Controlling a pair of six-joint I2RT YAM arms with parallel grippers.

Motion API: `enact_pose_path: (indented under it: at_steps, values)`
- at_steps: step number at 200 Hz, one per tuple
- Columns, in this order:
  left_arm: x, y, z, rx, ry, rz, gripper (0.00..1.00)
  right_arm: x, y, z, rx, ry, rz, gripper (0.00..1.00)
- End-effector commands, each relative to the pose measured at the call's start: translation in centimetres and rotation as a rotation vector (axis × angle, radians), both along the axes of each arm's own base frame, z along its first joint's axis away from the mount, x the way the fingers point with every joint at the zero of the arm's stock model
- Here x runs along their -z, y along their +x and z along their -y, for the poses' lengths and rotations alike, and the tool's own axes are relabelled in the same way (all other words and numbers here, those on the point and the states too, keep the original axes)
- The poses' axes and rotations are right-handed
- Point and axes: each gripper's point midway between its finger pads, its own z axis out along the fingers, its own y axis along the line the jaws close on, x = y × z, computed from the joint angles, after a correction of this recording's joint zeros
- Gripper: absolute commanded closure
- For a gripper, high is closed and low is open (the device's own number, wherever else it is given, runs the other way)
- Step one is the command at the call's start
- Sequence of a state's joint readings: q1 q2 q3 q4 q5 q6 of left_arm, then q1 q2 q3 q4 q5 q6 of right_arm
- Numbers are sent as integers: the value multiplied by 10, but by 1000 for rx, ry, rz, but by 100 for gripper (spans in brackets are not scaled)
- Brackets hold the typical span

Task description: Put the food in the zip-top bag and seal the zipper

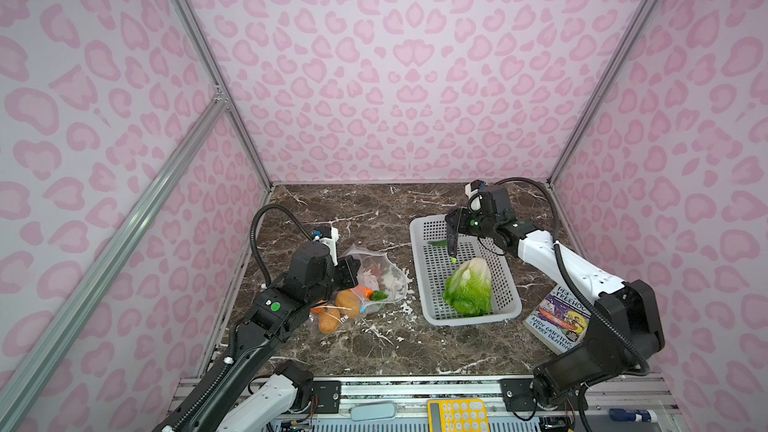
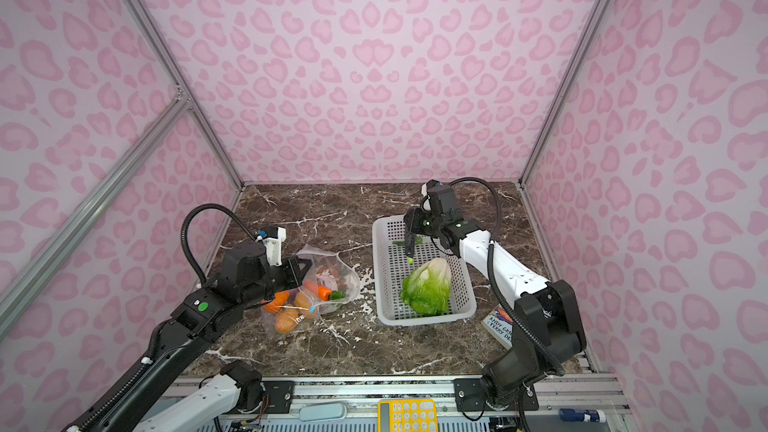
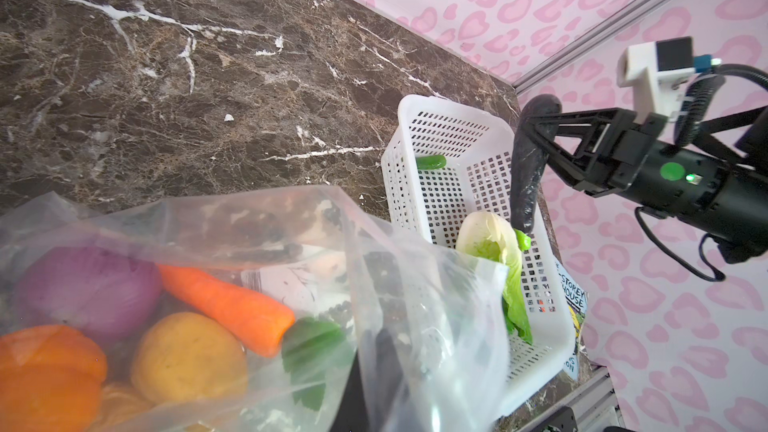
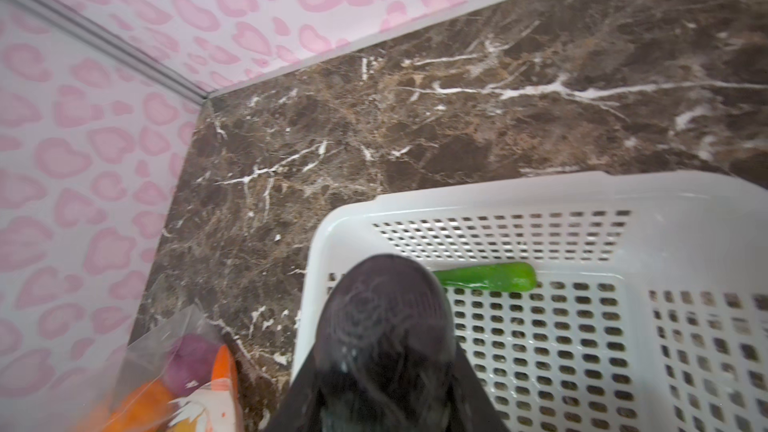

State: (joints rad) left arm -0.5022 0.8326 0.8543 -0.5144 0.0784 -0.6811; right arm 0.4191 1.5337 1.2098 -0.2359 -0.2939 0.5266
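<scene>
The left gripper [image 1: 350,271] is closed on the edge of the bag [image 1: 395,280]. The bag lies on the table [image 1: 374,347], left of the basket [image 1: 473,319], with the carrot [image 3: 232,305], onion [image 3: 89,288] and potato [image 3: 189,357] inside. The cabbage [image 1: 469,286] lies in the basket. The right gripper [image 1: 453,255] hangs over the far end of the basket. Its fingers are partly closed.

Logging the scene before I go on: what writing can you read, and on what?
"ANDY GRIFFITHS" and "TERRY DENTON": on the book.
"TREEHO", rest hidden: same book, in a top view.
"STOREY" and "HOUSE": same book, left wrist view.
Print on the bag: too blurred to read.
Keys of the calculator: too small to read.
</scene>
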Motion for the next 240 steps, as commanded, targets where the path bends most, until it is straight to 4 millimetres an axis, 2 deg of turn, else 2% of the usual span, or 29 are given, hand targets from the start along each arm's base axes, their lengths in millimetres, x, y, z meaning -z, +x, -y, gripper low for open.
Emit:
enact_pose_path:
  at_steps: [1, 45, 64, 88, 107, 132, 147, 188, 240]
  values:
    - [-13, 6, 1, -12, -18, 36, 97, -40, -12, -34, -133, 64, 115, 79]
    - [-12, 8, 5, -4, -22, 23, 97, -99, -62, -97, -348, 127, 305, 80]
    - [-12, 9, 6, -1, -27, 19, 97, -112, -87, -122, -440, 146, 380, 82]
    - [-13, 10, 8, 3, -31, 16, 97, -116, -119, -146, -553, 110, 475, 82]
    - [-13, 9, 8, 5, -34, 14, 97, -111, -138, -159, -620, 115, 516, 82]
    - [-14, 9, 9, 8, -38, 14, 97, -96, -156, -174, -681, 103, 532, 82]
    - [-15, 9, 10, 12, -44, 14, 97, -86, -159, -181, -690, 85, 538, 82]
    - [-15, 8, 11, 16, -49, 12, 97, -74, -165, -199, -729, 72, 560, 82]
    - [-19, 8, 11, 16, -55, 23, 97, -39, -161, -202, -734, 12, 526, 82]
